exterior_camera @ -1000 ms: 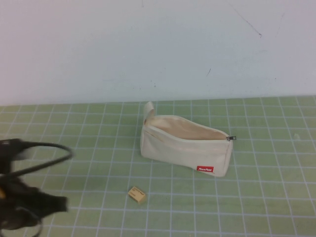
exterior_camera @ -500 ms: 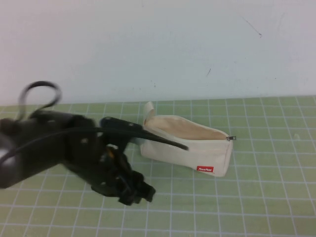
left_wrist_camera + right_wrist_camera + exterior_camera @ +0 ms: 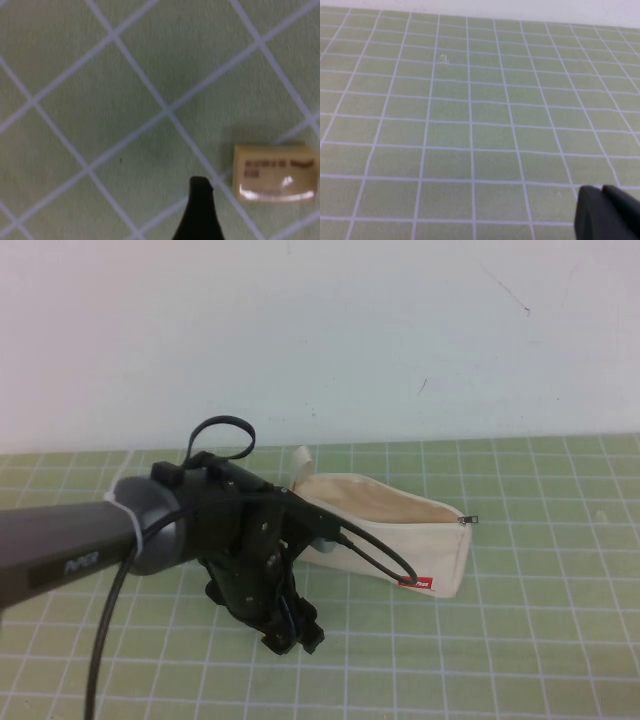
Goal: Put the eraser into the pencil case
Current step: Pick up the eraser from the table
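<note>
The left gripper (image 3: 292, 638), a black claw at the end of the dark left arm (image 3: 70, 545), hangs low over the green cutting mat ruled with white grid lines (image 3: 540, 620), with a looped black cable (image 3: 222, 430) rising behind its wrist. From the high view its fingers are bunched in dark plastic and cannot be told apart, so whether the claw is spread or pressed together cannot be told. In the left wrist view only one black fingertip (image 3: 200, 210) shows, pointing at bare mat.

The eraser (image 3: 276, 172), a small tan-yellow rectangular block with faint dark print on its top, lies flat on the mat just beside that fingertip, apart from it, with a strip of green between the two. It is not gripped. In the high view the claw hides it.

The pencil case (image 3: 410, 530), a cream canvas wedge-shaped zip pouch, lies on the mat beyond the claw and towards the robot's right, near it. Its mouth gapes open upwards, the metal zipper pull (image 3: 467, 521) at the end away from the claw, the fabric loop (image 3: 302, 462) at the nearer end, and a small red label (image 3: 418, 583) on the side facing the claw.

The right gripper (image 3: 607, 212) shows only as a dark corner in the right wrist view above bare mat; its state cannot be told
</note>
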Robot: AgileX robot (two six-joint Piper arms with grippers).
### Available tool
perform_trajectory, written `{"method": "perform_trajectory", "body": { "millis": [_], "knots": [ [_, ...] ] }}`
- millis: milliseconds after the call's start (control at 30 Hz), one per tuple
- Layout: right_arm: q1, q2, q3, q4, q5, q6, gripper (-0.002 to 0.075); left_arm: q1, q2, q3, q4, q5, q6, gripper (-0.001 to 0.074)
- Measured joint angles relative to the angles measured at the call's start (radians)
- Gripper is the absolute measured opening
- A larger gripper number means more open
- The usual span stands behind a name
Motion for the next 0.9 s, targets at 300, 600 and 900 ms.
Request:
{"method": "perform_trajectory", "body": {
  "millis": [300, 600, 900],
  "knots": [
    [0.000, 0.000, 0.000, 0.000, 0.000, 0.000, -0.0001, 0.000, 0.053, -0.009, 0.006, -0.049, 0.006, 0.0486],
    [0.000, 0.000, 0.000, 0.000, 0.000, 0.000, -0.0001, 0.000, 0.068, -0.026, -0.009, -0.022, 0.004, 0.0279],
    [0.000, 0.000, 0.000, 0.000, 0.000, 0.000, 0.0000, 0.000, 0.078, -0.192, -0.092, 0.229, -0.017, 0.0281]
  ]
}}
